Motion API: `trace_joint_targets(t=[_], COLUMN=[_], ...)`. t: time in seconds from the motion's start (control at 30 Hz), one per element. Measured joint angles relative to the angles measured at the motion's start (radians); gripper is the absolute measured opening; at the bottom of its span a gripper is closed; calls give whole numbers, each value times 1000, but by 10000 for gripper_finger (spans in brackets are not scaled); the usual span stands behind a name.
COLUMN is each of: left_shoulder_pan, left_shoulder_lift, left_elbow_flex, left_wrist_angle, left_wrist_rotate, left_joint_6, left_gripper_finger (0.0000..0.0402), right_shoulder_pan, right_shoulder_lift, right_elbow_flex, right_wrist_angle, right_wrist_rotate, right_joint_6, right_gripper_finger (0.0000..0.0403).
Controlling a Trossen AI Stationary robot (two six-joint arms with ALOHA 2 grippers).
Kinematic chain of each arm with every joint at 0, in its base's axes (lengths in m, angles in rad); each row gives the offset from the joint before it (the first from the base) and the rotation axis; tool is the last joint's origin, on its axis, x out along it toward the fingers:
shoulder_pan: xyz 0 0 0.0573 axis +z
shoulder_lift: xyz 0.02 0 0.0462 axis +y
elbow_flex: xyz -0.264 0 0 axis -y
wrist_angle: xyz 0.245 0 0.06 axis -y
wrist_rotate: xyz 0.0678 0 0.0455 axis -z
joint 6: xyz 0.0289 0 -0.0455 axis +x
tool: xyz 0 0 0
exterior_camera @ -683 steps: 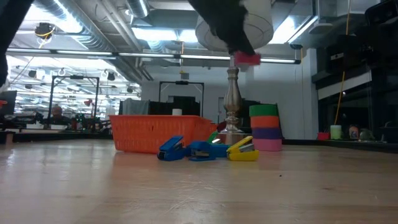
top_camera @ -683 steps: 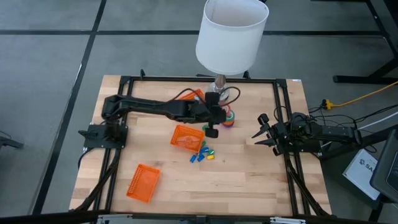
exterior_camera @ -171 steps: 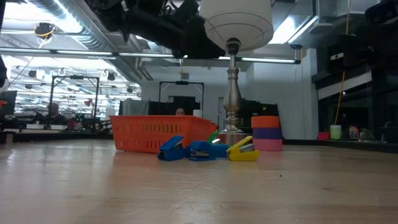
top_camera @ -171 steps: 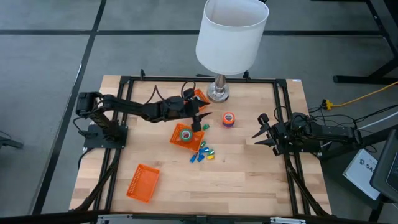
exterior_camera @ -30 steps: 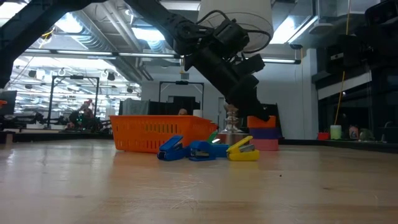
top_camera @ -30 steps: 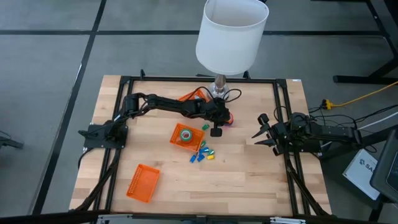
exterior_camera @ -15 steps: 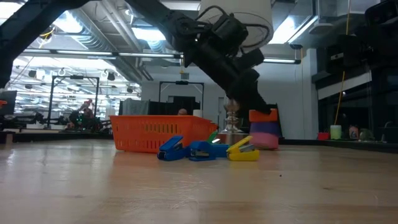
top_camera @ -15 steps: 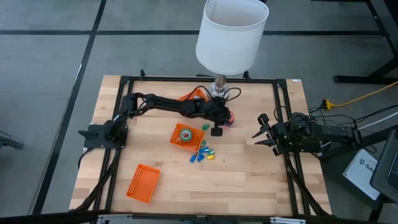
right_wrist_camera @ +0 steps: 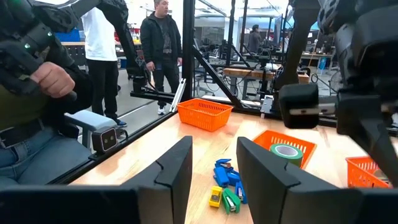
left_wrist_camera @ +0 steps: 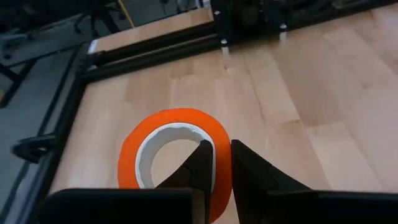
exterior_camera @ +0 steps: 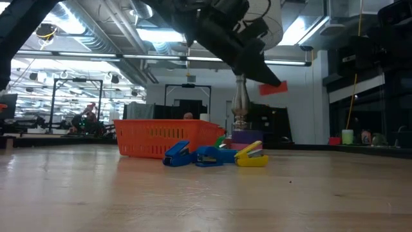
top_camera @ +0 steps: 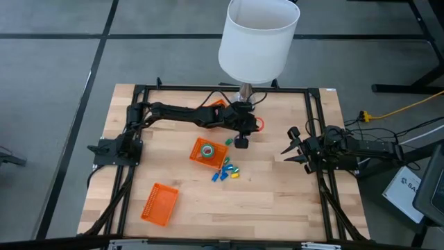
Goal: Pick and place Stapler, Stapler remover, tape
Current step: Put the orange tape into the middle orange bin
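Near the desk's (top_camera: 291, 201) far edge, the left end effector (left_wrist_camera: 216, 163) pinches an orange, white-cored tape ring (left_wrist_camera: 176, 157) aloft.

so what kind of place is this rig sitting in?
Looks like a robotics lab or workshop, not an office. The wooden table sits inside a black metal frame that carries the arms, exposed ducts and strip lights run overhead, and people stand by other framed benches behind.
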Motion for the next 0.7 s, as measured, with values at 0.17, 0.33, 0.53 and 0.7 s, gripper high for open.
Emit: trace_joint_targets(t=[0.17, 0.33, 0.53, 0.7], left_shoulder_pan=[-2, -13, -30, -41], left_shoulder_lift=[-15, -42, -101, -155], left_elbow_flex=[0, 2, 2, 2], left_wrist_angle=[-30, -82, -173, -308], left_wrist_rotate=[-37, -68, -122, -141], left_joint_6=[0, -1, 1, -60], left_gripper_finger=[32, 32, 32, 32], right_shoulder_pan=[0, 0, 0, 0], right_shoulder_lift=[0, 0, 0, 0], right_elbow_flex=[0, 0, 0, 0], right_wrist_angle=[0, 0, 0, 1], right_wrist_rotate=[0, 0, 0, 0], right_joint_6=[0, 0, 0, 0], right_gripper_finger=[129, 129, 129, 129])
